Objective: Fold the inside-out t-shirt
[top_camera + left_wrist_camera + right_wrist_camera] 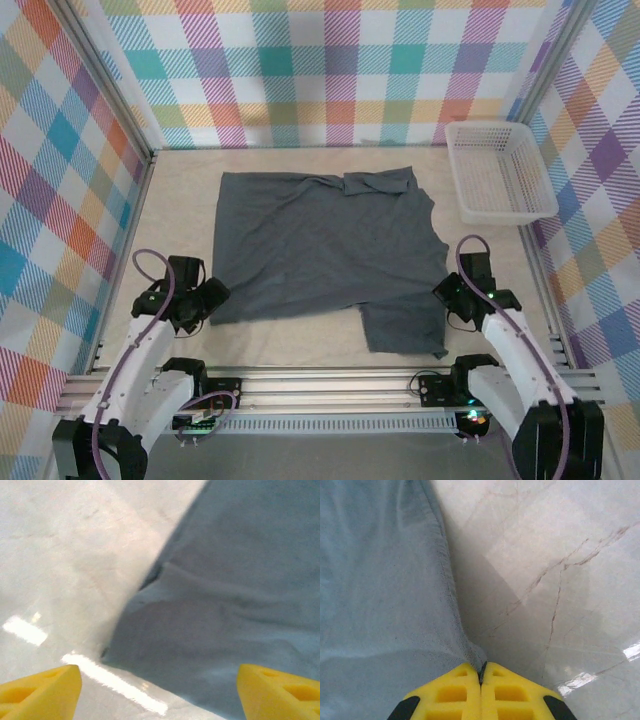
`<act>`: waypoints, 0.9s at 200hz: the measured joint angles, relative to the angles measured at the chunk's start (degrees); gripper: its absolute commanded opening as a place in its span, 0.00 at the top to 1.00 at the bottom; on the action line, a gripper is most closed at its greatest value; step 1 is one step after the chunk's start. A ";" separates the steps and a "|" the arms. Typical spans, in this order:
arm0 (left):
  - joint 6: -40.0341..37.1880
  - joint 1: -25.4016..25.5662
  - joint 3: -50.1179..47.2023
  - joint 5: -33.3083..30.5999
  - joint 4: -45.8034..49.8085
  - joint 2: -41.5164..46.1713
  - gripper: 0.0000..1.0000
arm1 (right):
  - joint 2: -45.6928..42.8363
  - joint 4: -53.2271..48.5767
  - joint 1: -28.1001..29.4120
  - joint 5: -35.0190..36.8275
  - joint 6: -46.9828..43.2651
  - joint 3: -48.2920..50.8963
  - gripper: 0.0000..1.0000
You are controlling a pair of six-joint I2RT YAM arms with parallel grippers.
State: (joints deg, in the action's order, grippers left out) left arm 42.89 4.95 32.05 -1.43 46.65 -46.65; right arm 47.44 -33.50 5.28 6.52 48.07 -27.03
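The inside-out t-shirt (320, 255), dark slate-grey, lies spread flat on the pale table, with a sleeve folded in at its far edge and a flap reaching toward the near edge at the right. My left gripper (205, 300) hovers at the shirt's near-left corner. In the left wrist view it (159, 680) stands open, its yellow fingers wide apart over the corner of the cloth (235, 605). My right gripper (447, 293) is at the shirt's right edge. In the right wrist view it (481, 672) is shut, pinching the hem of the fabric (380, 590).
A white plastic basket (498, 170) stands at the back right, close to the checked wall. Checked walls enclose the table on three sides. Bare table surface (180, 210) runs along the left of the shirt.
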 measured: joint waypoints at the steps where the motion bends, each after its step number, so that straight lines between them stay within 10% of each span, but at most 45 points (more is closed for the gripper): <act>1: -0.02 0.00 0.00 -0.09 0.20 -0.07 0.24 | -0.15 -0.07 -0.02 0.00 0.04 0.00 1.00; 35: 4.46 -0.04 -2.51 0.00 0.59 -0.44 0.48 | -1.62 -2.19 0.00 0.35 0.85 0.00 0.99; 180: 8.52 -0.24 -8.37 2.43 -11.32 -8.90 0.59 | -0.37 -2.16 0.00 -0.15 0.79 0.02 0.97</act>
State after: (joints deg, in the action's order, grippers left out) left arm 51.42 4.71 23.68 0.99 35.33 -55.55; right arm 47.07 -35.66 5.28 6.37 48.86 -27.00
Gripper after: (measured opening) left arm 0.409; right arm 0.048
